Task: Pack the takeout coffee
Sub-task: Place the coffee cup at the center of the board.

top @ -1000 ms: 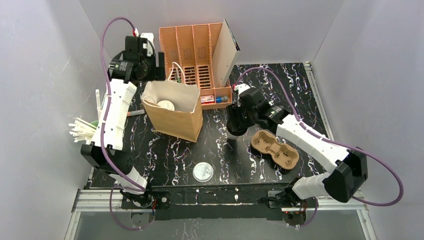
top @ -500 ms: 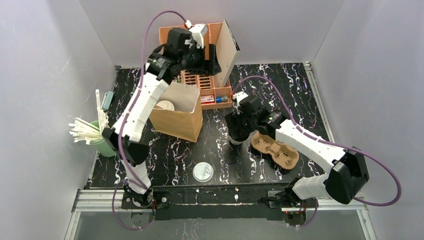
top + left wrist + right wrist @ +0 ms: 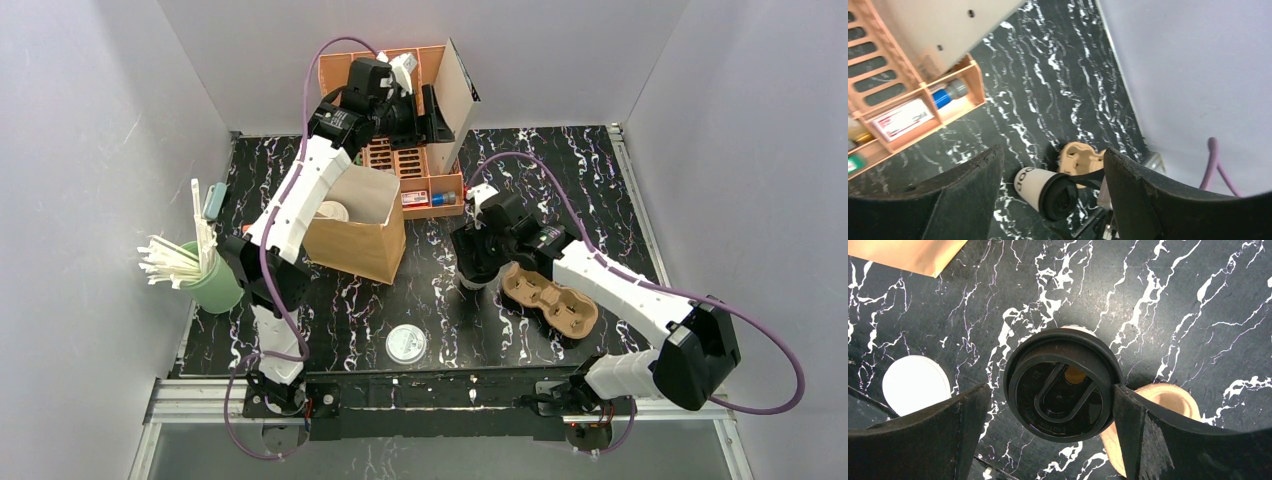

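Note:
The takeout coffee is a small white paper cup [image 3: 1032, 186] with its black lid [image 3: 1062, 385] on, standing on the black marbled table beside the cardboard cup carrier [image 3: 550, 298]. My right gripper [image 3: 1050, 390] is open right above it. Its fingers straddle the lid, the right finger touching the rim and the left finger apart from it. In the top view this gripper [image 3: 478, 255] hides most of the cup [image 3: 469, 282]. My left gripper [image 3: 432, 103] is open and empty, raised over the orange organizer [image 3: 395, 110] at the back. Its wrist view looks down on the cup.
An open brown paper bag [image 3: 358, 228] stands left of middle with a white round thing [image 3: 330, 211] inside. A flat white lid [image 3: 406, 343] lies near the front edge. A green cup of white straws [image 3: 205, 278] stands at the left. Grey walls enclose the table.
My left arm has swung from the back left corner to above the orange organizer. My right gripper has come down slightly over the lidded cup.

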